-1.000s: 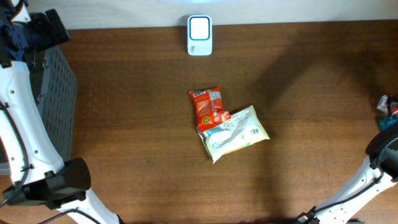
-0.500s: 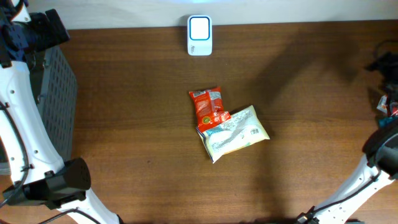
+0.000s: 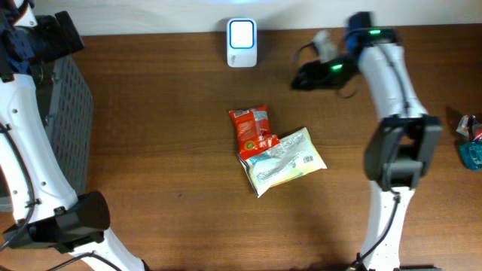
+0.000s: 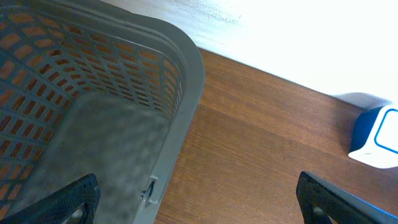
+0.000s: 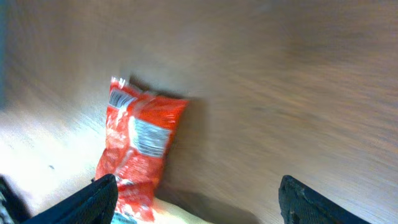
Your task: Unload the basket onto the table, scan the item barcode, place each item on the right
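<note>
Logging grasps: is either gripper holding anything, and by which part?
Nothing is held. Left gripper and right gripper are open and empty; the red packet lies on the table.

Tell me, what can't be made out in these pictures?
- Red packet, right wrist view: motion blur smears its print.
- White packet, overhead: its label is too small to read.
- Basket, left wrist view: cut off by the left and bottom edges.
- Scanner, left wrist view: the right edge cuts it off.
- Things at the overhead's right edge: cut off, unidentifiable.
</note>
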